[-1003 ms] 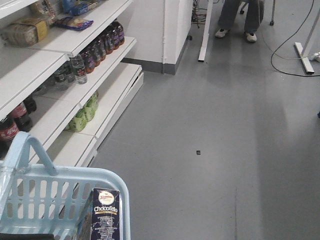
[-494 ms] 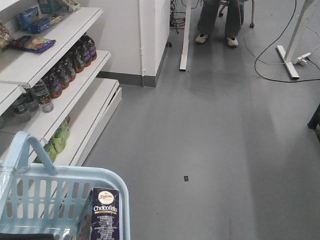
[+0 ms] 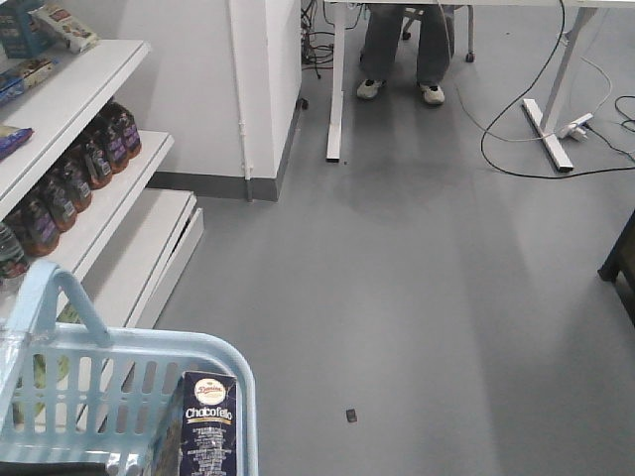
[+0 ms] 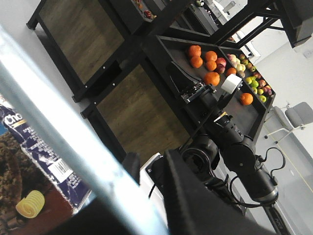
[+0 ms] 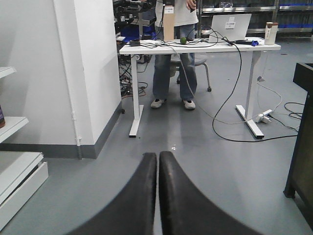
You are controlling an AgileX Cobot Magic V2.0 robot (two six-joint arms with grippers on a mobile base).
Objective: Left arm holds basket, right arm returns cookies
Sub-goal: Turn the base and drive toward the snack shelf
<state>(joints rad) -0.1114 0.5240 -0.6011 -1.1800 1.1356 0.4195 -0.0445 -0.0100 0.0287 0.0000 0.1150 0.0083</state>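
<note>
While the basket [image 3: 149, 340] is gripped by its pale blue bar between the dark fingers of the left gripper [image 4: 149, 164], the cookies [image 3: 206, 426] are seen standing upright inside its right-hand corner, and the right gripper [image 5: 158, 156] is held empty above the grey floor [image 5: 220, 166], fingers pressed together.

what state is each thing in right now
basket, upright, handle raised, cookies inside
cookies, standing upright in the basket, carton closed
right gripper, shut, holding nothing
left gripper, by the basket's blue bar, grip unclear
bottles, upright in a row on the shelf
</note>
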